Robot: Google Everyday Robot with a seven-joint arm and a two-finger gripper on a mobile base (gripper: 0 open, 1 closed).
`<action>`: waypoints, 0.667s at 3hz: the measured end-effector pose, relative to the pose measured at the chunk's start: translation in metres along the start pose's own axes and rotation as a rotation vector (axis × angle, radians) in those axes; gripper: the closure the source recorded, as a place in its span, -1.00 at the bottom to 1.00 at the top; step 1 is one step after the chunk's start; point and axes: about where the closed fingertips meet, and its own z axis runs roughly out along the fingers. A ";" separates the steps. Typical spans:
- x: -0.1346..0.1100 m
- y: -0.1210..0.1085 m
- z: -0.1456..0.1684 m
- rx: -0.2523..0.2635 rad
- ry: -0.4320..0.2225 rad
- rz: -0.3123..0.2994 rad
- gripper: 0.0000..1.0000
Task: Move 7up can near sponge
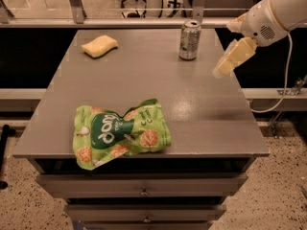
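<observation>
A: Camera view, then: where does the 7up can (190,40) stand?

B: Upright near the far edge of the grey tabletop (201,109), right of the middle, silver top upward.

A: And the sponge (100,46)?

B: Flat on the far left part of the same tabletop, well apart from the can.

A: The claw (223,67)?

B: It hangs to the right of the can, over the tabletop's right edge, near the can but apart from it, pointing down and leftward from the white arm (271,16). It is fully open.

A: Anything else?

B: A crumpled green snack bag (120,138) lies near the front edge, left of the middle. Drawers (144,186) sit beneath.
</observation>
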 end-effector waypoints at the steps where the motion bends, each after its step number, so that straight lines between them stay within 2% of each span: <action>1: -0.001 -0.001 0.004 -0.001 -0.035 0.014 -1.00; 2: -0.008 -0.006 0.017 -0.005 -0.098 0.027 -1.00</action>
